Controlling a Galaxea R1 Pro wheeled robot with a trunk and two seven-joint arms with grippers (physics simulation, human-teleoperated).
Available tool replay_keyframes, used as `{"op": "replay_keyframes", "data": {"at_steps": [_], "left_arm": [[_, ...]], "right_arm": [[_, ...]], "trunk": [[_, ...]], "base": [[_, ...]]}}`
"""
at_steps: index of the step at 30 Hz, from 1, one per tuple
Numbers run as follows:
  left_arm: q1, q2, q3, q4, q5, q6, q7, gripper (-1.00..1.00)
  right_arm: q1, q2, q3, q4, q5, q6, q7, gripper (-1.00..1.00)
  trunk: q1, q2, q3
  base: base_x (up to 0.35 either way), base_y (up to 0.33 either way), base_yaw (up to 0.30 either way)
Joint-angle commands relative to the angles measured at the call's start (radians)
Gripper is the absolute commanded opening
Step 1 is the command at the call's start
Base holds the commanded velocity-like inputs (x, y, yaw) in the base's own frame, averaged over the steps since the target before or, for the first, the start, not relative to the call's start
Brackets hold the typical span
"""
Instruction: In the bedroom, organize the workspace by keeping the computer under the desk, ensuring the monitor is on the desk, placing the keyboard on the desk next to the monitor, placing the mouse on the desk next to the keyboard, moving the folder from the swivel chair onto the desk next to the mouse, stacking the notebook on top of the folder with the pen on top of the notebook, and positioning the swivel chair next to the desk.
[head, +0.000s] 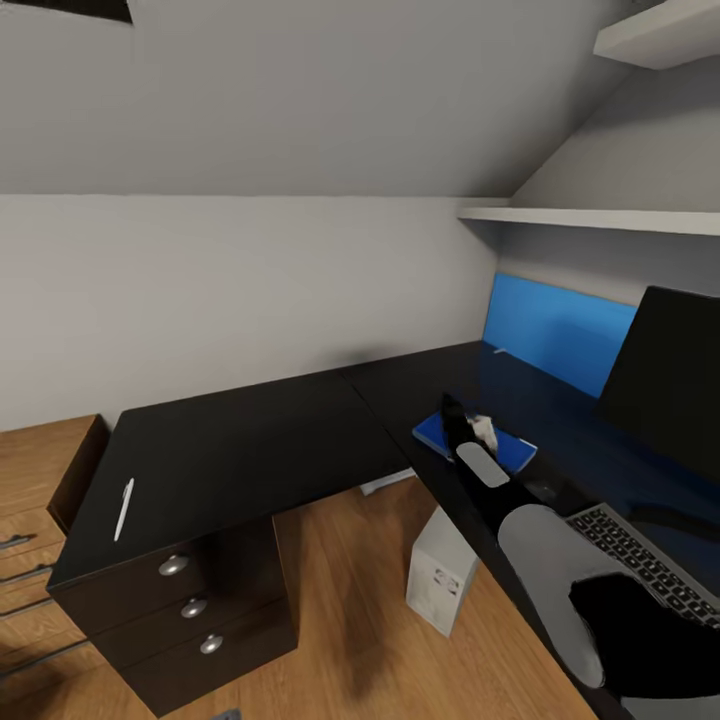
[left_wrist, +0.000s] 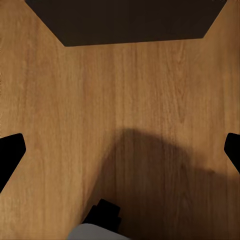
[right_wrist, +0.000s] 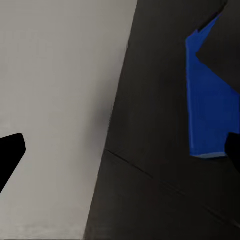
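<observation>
The black L-shaped desk fills the middle of the head view. A white pen lies near the left end of the desk, above the drawers. The blue folder lies flat on the desk's right wing, and my right arm reaches over it. My right gripper hovers open just past the folder and holds nothing. The monitor stands at the right, with the keyboard in front of it. The computer stands on the floor under the desk. The notebook lies on the folder and the mouse beside the keyboard; the swivel chair is out of view. My left gripper hangs open over the floor.
A blue panel runs along the wall behind the monitor. White shelves hang above the right wing. Black drawers with silver knobs sit under the desk's left end, beside a low oak unit. The floor is wood plank.
</observation>
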Motion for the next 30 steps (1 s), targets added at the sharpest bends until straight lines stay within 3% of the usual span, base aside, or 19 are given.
{"op": "replay_keyframes", "data": {"at_steps": [1,2,3,4,6,7,8,9,10,11,14,16,17,18,20,26,30], "left_arm": [[-0.001,0.001,-0.008,-0.001,0.010,-0.008,0.006,1.00],[-0.001,0.001,-0.008,-0.001,0.010,-0.008,0.006,1.00],[-0.001,0.001,-0.008,-0.001,0.010,-0.008,0.006,1.00],[-0.001,0.001,-0.008,-0.001,0.010,-0.008,0.006,1.00],[-0.001,0.001,-0.008,-0.001,0.010,-0.008,0.006,1.00],[-0.001,0.001,-0.008,-0.001,0.010,-0.008,0.006,1.00],[-0.001,0.001,-0.008,-0.001,0.010,-0.008,0.006,1.00],[-0.001,0.001,-0.008,-0.001,0.010,-0.008,0.006,1.00],[-0.001,0.001,-0.008,-0.001,0.010,-0.007,0.006,1.00],[-0.001,0.001,-0.008,-0.001,0.010,-0.007,0.006,1.00],[-0.001,0.001,-0.008,-0.001,0.010,-0.007,0.006,1.00],[-0.001,0.001,-0.008,-0.001,0.009,-0.007,0.006,1.00],[-0.001,0.001,-0.008,-0.001,0.009,-0.006,0.005,1.00],[-0.001,0.001,-0.008,-0.001,0.007,-0.006,0.005,1.00],[-0.001,0.002,-0.008,-0.001,0.005,-0.006,0.004,1.00],[-0.001,0.003,-0.007,0.006,0.011,-0.003,0.004,1.00],[-0.001,-0.002,-0.016,0.085,0.012,-0.005,0.003,1.00]], "right_arm": [[-0.001,0.000,0.040,-0.001,-0.009,-0.007,-0.009,1.00],[-0.001,0.003,0.102,-0.002,-0.006,-0.006,-0.029,1.00],[-0.001,0.005,0.134,-0.002,-0.003,-0.006,-0.043,1.00],[-0.001,0.010,0.200,-0.006,0.007,-0.006,-0.084,1.00],[-0.001,0.020,0.267,-0.018,0.023,-0.005,-0.140,1.00],[-0.001,0.037,0.390,-0.065,0.071,-0.005,-0.267,1.00],[-0.001,0.044,0.470,-0.110,0.118,-0.005,-0.345,1.00],[-0.001,0.046,0.495,-0.124,0.136,-0.005,-0.364,1.00],[-0.001,0.048,0.565,-0.161,0.196,-0.004,-0.403,1.00],[-0.001,0.050,0.602,-0.179,0.232,-0.003,-0.422,1.00],[-0.001,0.062,0.643,-0.199,0.293,0.024,-0.473,1.00],[-0.001,0.082,0.656,-0.207,0.325,0.086,-0.534,1.00],[-0.002,0.097,0.661,-0.210,0.340,0.147,-0.580,1.00],[-0.002,0.113,0.666,-0.225,0.362,0.283,-0.660,1.00],[-0.002,0.113,0.663,-0.260,0.369,0.360,-0.699,1.00],[0.005,0.113,0.664,-0.305,0.367,0.344,-0.727,1.00],[0.033,0.113,0.666,-0.313,0.367,0.336,-0.730,1.00]], "trunk": [[-0.004,0.007,0.002],[-0.008,0.014,0.005],[-0.012,0.021,0.008],[-0.015,0.028,0.012],[-0.023,0.042,0.018],[-0.027,0.049,0.021],[-0.027,0.049,0.021],[-0.027,0.049,0.021],[-0.027,0.049,0.021],[-0.027,0.049,0.021],[-0.027,0.049,0.021],[-0.027,0.049,0.021],[-0.027,0.049,0.021],[-0.027,0.049,0.021],[-0.027,0.049,0.021],[-0.027,0.049,0.021],[-0.027,0.049,0.021]], "base": [[0.000,0.000,0.000],[0.000,0.000,0.000],[0.000,0.000,0.000],[0.000,0.000,0.000],[0.000,0.000,0.000],[0.000,0.000,0.000],[0.000,0.000,0.000],[0.000,0.000,0.000],[0.000,0.000,0.000],[0.000,0.000,0.000],[0.000,0.000,0.000],[0.000,0.000,0.000],[0.000,0.000,0.000],[0.000,0.000,0.000],[0.000,0.000,0.000],[0.000,0.000,0.000],[0.000,0.000,0.000]]}}
